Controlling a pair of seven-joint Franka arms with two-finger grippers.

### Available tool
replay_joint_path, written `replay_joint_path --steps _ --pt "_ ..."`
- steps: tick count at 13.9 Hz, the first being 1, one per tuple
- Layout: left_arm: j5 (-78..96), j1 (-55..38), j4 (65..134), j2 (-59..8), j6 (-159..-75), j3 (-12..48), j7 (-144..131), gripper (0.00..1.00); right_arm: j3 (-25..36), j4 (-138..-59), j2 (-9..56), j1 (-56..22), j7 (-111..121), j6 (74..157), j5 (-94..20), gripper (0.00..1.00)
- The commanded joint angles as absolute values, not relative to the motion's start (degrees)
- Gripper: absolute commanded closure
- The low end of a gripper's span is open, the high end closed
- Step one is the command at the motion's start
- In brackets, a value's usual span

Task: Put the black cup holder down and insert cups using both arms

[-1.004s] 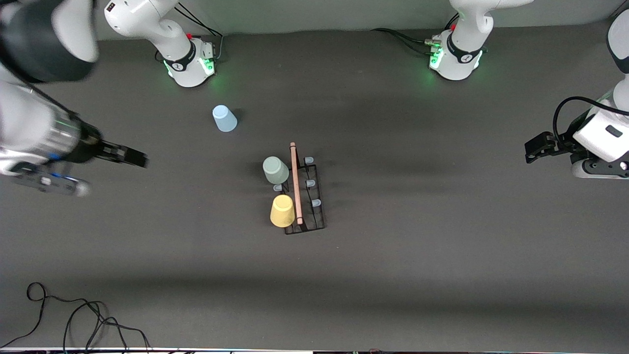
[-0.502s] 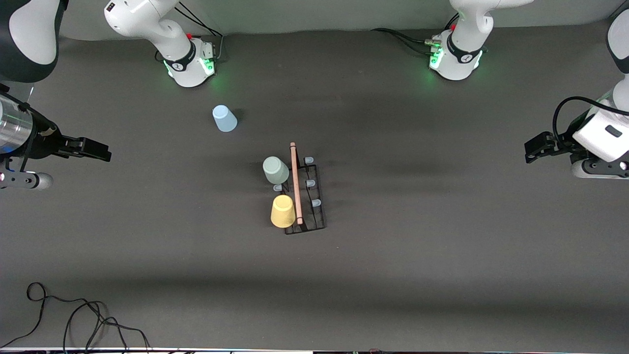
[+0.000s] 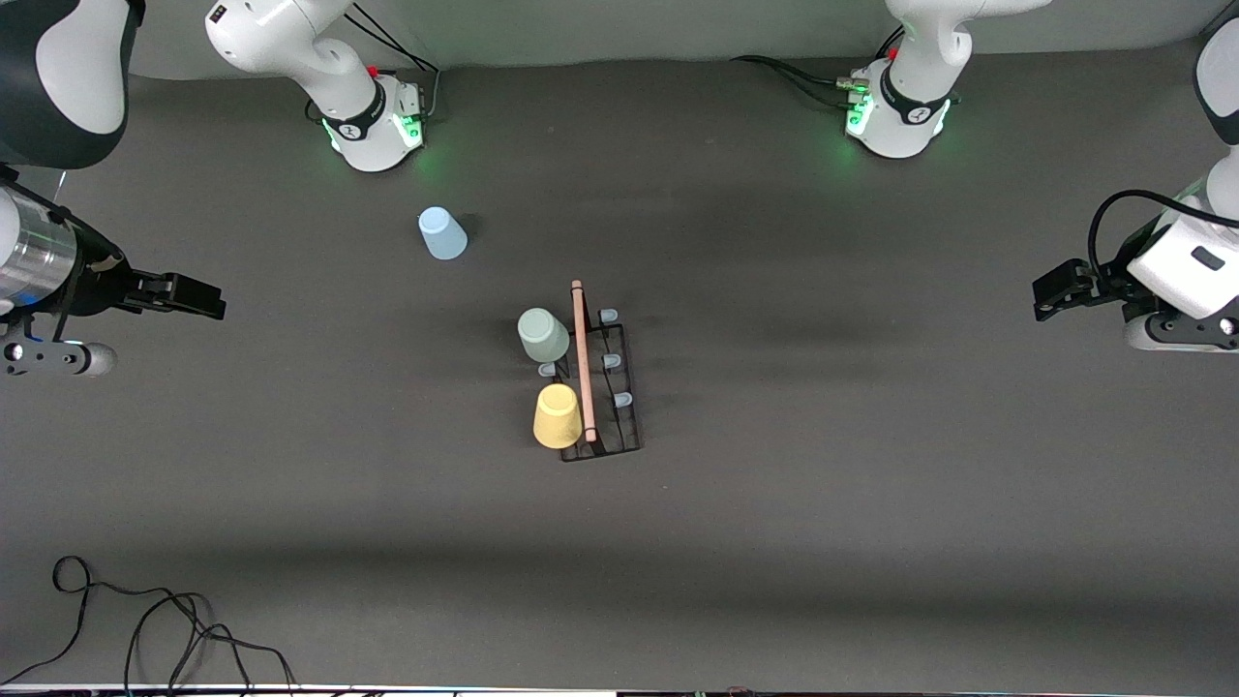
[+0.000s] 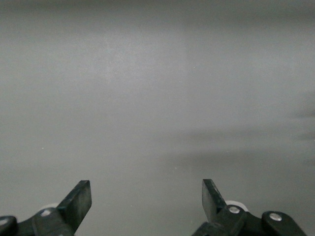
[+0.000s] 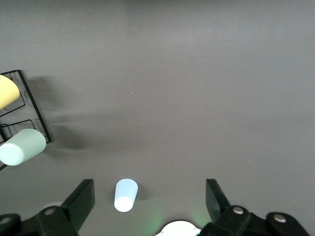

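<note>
Right gripper (image 3: 208, 296) shifted several centimetres, empty.

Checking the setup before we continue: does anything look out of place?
Only the light blue cup: it stands alone, upside down on the table, apart from the black cup holder, which already carries the pale green cup and yellow cup.

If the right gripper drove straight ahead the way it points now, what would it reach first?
Probably the bare table top: the right gripper, jaws open, points at bare table. Where that line meets the table relative to the light blue cup and the pale green cup is hard to say, as height is unclear.
</note>
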State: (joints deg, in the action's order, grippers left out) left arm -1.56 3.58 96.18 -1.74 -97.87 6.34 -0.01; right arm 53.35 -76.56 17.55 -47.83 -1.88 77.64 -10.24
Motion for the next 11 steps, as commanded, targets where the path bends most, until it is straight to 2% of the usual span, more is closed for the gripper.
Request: replay_joint_path --steps 1,4,8,9,11 --pt "-1.6 3.0 95.6 -1.8 -96.9 6.1 -0.8 0.00 43.4 -75.9 16.5 -39.6 -0.6 77.1 -6.1 0.00" --pt "-1.6 3.2 95.6 -1.8 -96.9 6.1 -0.7 0.00 28.0 -76.3 13.5 -27.0 -0.7 77.0 -0.5 0.00" --pt "-1.6 3.2 95.6 -1.7 -96.9 6.1 -0.9 0.00 11.8 -78.5 10.3 -12.0 -0.8 77.2 2.3 0.00" --pt "-1.6 3.1 95.6 -1.7 -96.9 6.1 -0.7 0.00 8.2 -80.2 8.8 -8.6 -0.7 77.8 3.3 0.00" --pt "-1.6 3.2 95.6 -1.6 -96.9 6.1 0.2 0.00 5.5 -84.3 6.1 -5.7 -0.7 80.6 4.0 0.00"
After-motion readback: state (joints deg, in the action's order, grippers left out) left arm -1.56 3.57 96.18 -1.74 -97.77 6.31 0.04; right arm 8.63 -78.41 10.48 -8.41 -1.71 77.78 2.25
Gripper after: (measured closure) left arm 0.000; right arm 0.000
